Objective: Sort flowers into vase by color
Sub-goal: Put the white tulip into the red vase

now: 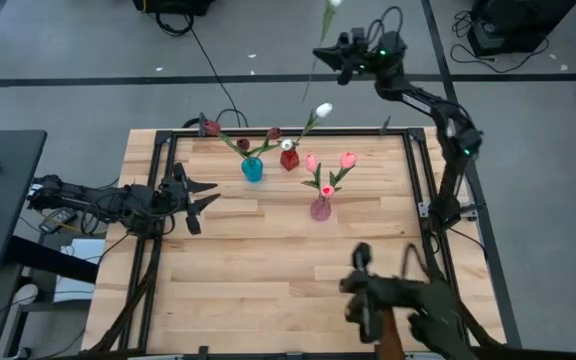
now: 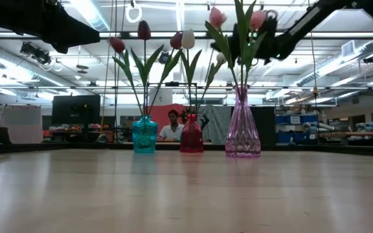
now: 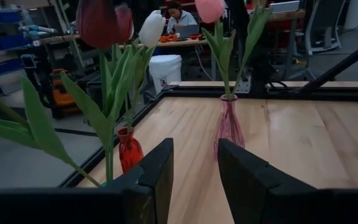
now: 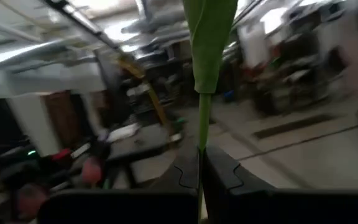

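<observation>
Right claw (image 1: pixel 320 52): mine, raised beyond the far edge of the table (image 1: pixel 268 290), pressed together on the stem of a white flower (image 1: pixel 332 6).
How I know the pinch: in my right wrist view the thin green stem (image 4: pixel 200 121) runs straight up from between my two closed fingers (image 4: pixel 188 171), with a leaf above it.
Long axis of the flower: close to upright in my grip, head up and away from me, the free stem end hanging below the claw.
Target, as I judge it: the red vase (image 1: pixel 289 158), which already holds two white flowers (image 1: pixel 323 111); it stands in the far row between the blue vase (image 1: pixel 252 168) with the dark heads and the pink vase (image 1: pixel 320 208) with the pink heads.
Which way it lies: from my right claw the red vase is back toward the table and a little toward the left arm's side, and well below.
What the move turns on: keeping the stem vertical so its lower end meets the narrow neck.
Left claw (image 1: pixel 196 198): spread and holding nothing, raised over the table to the left of the blue vase; it is nearer the vases, but the flower is mine.
</observation>
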Robot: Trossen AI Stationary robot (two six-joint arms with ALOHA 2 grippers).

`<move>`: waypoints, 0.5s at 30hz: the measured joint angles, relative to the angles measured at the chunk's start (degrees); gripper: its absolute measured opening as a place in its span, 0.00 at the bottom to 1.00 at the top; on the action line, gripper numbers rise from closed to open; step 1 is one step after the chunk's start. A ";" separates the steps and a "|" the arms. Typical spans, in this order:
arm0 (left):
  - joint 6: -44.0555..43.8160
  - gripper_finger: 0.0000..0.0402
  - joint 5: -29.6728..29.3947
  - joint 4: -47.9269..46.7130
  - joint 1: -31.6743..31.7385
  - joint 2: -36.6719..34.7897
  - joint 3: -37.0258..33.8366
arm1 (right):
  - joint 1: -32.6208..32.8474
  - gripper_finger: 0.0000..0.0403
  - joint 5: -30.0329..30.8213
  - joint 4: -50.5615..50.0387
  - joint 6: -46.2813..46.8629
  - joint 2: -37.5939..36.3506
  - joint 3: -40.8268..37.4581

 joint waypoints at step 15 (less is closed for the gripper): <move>-0.63 0.33 -0.90 -0.50 -0.01 0.01 0.00 | 4.14 0.02 -11.51 20.30 15.02 18.88 4.64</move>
